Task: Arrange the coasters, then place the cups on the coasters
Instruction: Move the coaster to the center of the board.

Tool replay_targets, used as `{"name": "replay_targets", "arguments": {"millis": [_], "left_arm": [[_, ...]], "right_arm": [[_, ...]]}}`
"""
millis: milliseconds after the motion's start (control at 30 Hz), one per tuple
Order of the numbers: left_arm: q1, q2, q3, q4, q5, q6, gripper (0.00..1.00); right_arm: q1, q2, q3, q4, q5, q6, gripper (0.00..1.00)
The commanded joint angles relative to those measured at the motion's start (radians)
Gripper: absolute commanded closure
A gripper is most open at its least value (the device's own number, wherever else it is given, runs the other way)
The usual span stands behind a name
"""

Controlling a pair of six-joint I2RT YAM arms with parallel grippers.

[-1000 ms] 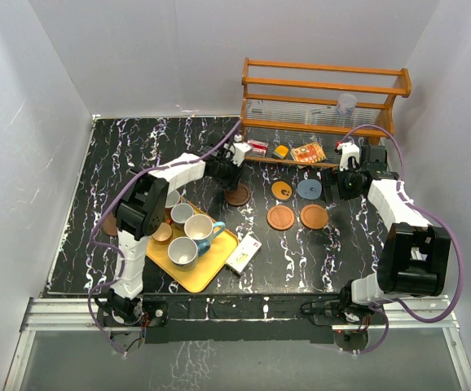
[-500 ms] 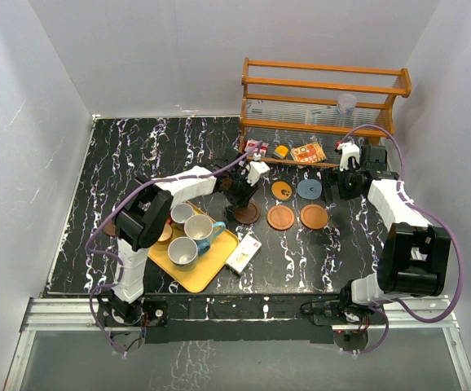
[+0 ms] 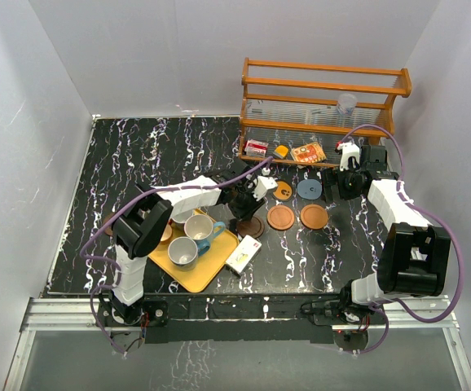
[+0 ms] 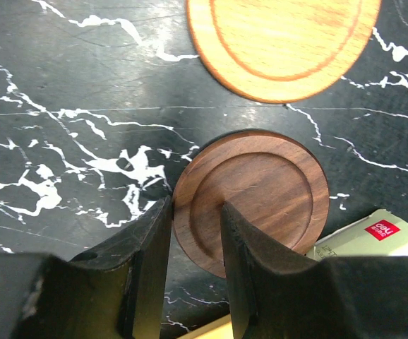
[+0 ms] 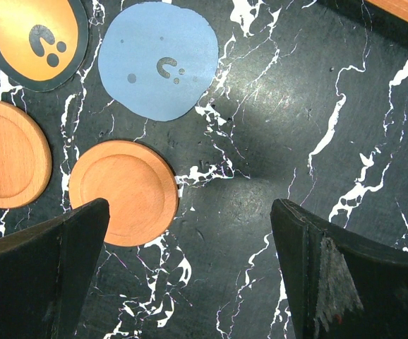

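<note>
A thin grey-blue round coaster lies on the black, white-veined marble bench. Just left of it sits an orange disc with a dark rim and black paw marks. Below it lies a round orange-brown wooden coaster, with a second wooden coaster near its left. The right end effector has its dark fingers wide apart, with nothing between them.

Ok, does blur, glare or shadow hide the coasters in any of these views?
Top external: even light, no glare. Left wrist: dark brown round wooden coaster sharp, black fingers in front soft. Right wrist: grey-blue flat round coaster crisp; faint shadow on the black marbled table.
</note>
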Motion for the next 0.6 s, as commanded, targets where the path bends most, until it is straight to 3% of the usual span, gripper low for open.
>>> {"name": "replay_targets", "arguments": {"millis": [0, 567], "left_arm": [[-0.047, 0.030, -0.103, -0.179, -0.002, 0.005, 0.70], [-0.214, 0.045, -0.120, -0.082, -0.058, 0.034, 0.64]], "right_arm": [[-0.007, -0.027, 0.032, 0.020, 0.008, -0.010, 0.02], [-0.026, -0.040, 0.032, 0.023, -0.003, -0.004, 0.02]]}}
